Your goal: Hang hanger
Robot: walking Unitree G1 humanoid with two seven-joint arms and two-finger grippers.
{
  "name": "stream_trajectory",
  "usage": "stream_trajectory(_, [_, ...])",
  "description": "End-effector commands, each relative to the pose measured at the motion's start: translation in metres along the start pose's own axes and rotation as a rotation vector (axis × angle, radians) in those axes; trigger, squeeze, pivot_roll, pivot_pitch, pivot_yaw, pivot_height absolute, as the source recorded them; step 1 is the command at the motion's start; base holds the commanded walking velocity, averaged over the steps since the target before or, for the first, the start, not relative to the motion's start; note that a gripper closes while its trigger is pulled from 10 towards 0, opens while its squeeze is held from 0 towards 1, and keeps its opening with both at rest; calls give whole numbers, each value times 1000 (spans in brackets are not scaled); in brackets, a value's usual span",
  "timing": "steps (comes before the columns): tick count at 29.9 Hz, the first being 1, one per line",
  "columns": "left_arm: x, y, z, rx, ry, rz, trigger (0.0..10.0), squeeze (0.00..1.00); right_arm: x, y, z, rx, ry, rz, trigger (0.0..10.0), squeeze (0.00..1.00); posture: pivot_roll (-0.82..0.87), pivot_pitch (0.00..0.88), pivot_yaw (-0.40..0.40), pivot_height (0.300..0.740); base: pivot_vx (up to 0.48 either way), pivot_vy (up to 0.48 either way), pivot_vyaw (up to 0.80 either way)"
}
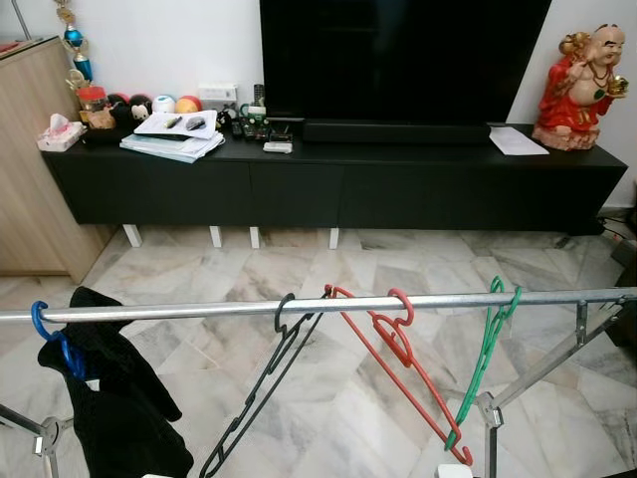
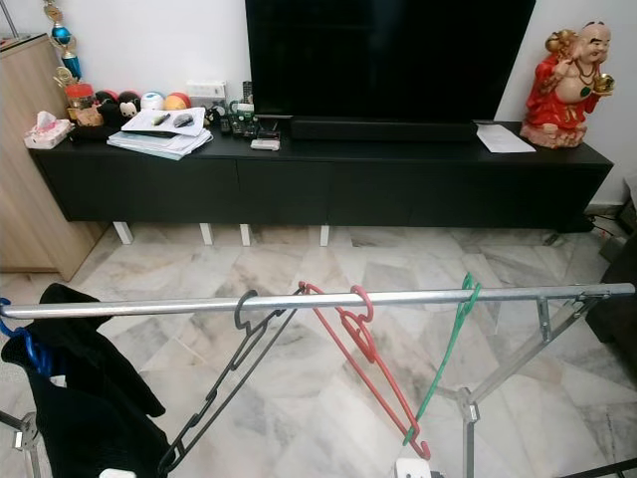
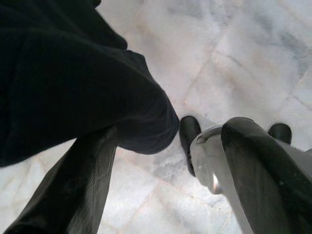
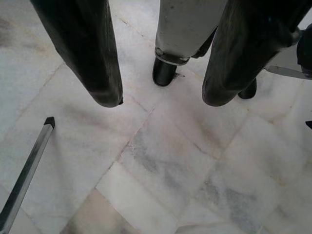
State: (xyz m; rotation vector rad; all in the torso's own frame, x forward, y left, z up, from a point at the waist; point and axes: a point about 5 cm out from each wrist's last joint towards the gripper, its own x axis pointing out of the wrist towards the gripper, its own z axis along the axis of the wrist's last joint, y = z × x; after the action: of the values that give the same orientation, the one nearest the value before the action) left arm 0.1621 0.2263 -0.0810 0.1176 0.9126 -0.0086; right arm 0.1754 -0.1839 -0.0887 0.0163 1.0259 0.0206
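While hooked over the metal rail [image 1: 328, 305] so they dangle free above the marble floor [image 4: 161, 161]: black hanger [image 1: 261, 383], red hanger [image 1: 398, 349], green hanger [image 1: 485, 349], all tilted; dark garment [image 1: 109, 398] on blue hanger [image 1: 45, 329] at rail's left end. Right gripper [image 4: 158, 97] pointed down at floor, fingers apart, holding nothing. Left gripper [image 3: 165, 185] low beside the garment, fingers apart, nothing between. Looks hung already

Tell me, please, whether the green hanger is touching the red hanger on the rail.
Apart. The left eye view shows bare rail between the red hanger and the green hanger.
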Motion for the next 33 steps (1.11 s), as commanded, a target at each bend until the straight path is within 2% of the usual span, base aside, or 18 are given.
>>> stream_trajectory(1, [0,-4,-5,22,21,-19,10000,0,0,0,-2,10,8,1,10000,0,62,0,-16,740,0,0,0])
stream_trajectory(9, [0,-12,-14,19,57,-33,10000,0,0,0,-1,-5,10,7,10000,0,59,0,-17,740,-228,0,0])
stream_trajectory(21, [-5,-13,-31,23,108,-31,10000,0,0,0,-2,-5,11,8,10000,0,55,0,-16,740,-278,0,0])
stream_trajectory(33, [-6,-13,-33,18,117,-35,10000,0,0,0,-2,6,10,5,10000,0,55,0,-13,740,0,0,0])
